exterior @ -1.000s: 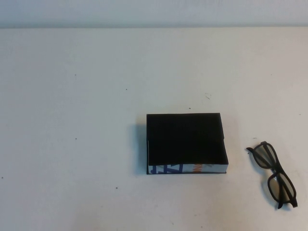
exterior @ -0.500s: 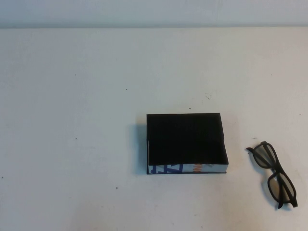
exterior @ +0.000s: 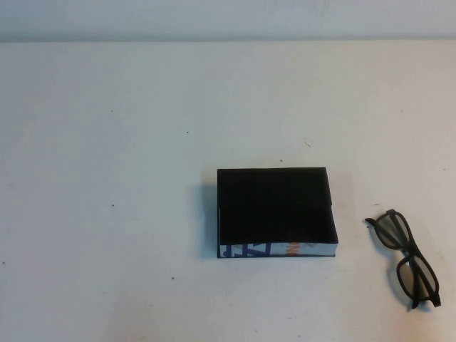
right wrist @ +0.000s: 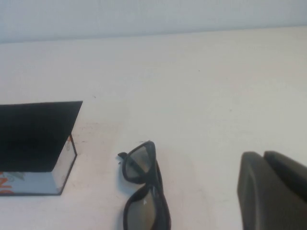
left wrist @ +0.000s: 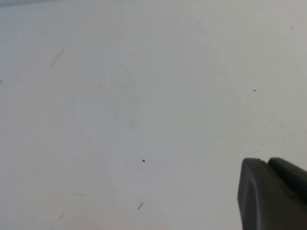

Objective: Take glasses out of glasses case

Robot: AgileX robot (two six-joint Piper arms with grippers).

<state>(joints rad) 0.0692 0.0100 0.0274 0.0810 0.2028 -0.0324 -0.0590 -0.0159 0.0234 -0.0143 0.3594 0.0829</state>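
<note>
The black glasses case [exterior: 276, 211] lies near the middle of the white table, its white edge with blue and orange print facing the near side. It also shows in the right wrist view [right wrist: 36, 141]. The black glasses [exterior: 405, 258] lie folded on the table to the right of the case, outside it, and show in the right wrist view [right wrist: 144, 191]. Neither arm shows in the high view. My left gripper [left wrist: 268, 163] is shut and empty over bare table. My right gripper [right wrist: 266, 155] is shut and empty, beside the glasses and apart from them.
The white table [exterior: 128, 142] stretches out on all sides of the case, with a few small dark specks. A pale wall [exterior: 228, 18] runs along the far edge.
</note>
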